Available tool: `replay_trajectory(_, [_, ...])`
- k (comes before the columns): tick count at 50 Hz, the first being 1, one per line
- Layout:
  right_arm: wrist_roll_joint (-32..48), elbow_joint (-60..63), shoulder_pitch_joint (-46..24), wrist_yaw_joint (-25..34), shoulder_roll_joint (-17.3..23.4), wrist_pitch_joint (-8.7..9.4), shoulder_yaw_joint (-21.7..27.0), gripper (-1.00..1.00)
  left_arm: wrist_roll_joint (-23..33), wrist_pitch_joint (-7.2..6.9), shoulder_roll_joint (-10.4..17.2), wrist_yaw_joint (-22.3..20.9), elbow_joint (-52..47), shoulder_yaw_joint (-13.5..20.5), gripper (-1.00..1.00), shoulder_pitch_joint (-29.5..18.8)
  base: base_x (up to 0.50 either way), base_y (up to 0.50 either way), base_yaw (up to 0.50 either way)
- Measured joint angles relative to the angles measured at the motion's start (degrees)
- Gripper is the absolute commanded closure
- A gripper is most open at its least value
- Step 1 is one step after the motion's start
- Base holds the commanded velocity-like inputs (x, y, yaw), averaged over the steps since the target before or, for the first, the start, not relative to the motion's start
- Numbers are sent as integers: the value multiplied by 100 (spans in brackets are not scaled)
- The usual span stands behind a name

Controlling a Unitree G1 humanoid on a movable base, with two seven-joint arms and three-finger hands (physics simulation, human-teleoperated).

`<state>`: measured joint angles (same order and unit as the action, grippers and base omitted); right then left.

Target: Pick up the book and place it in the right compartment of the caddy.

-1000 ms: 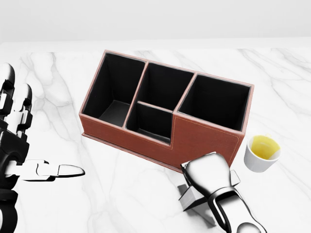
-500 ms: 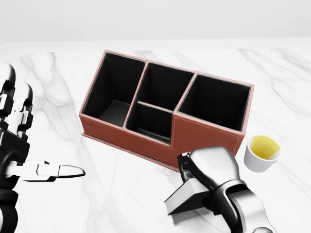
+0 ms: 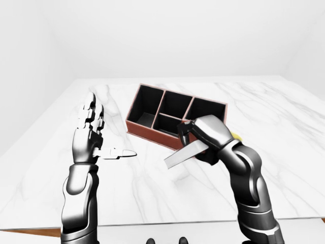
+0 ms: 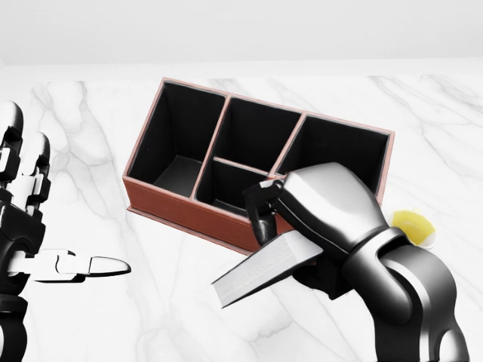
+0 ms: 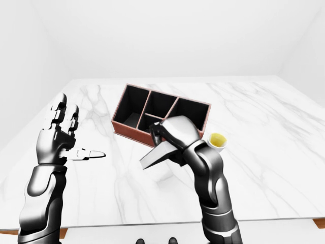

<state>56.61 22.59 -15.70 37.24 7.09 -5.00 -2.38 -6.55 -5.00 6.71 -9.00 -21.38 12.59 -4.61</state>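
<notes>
Lifting the thin grey hardcover book (image 4: 264,268) off the white marble desk (image 4: 90,166), the right hand (image 4: 317,215) is clasping it, tilted, nearer the brown leather four-section caddy (image 4: 189,211) mid-desk; the left hand (image 4: 30,226) is hovering splayed.

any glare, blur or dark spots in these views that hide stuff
Head view: sharp; glare on the chrome right hand holding the grey book; the brown leather caddy's black compartments swallow inner detail; the hand partly hides the white cup of yellow liquid. Right-eye view: flat light, a faint shadow under the book, the open left hand clear.
</notes>
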Motion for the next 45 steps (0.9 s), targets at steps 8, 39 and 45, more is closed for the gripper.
replay_trajectory(8, [-411, 557, -511, 277, -3, 0, 44, 100, -22, 0, 6, -4, 0, 16, -100, 9, 0, 0, 0])
replay_trajectory(39, [-1233, 449, -2750, 277, 408, 0, 339, 100, -60, 0, 4, -29, 27, 50, -100, 54, 0, 0, 0])
replay_trajectory(45, [-1345, 175, -3190, 277, 588, 0, 418, 100, -66, 0, 6, -38, 35, 52, -100, 59, 0, 0, 0])
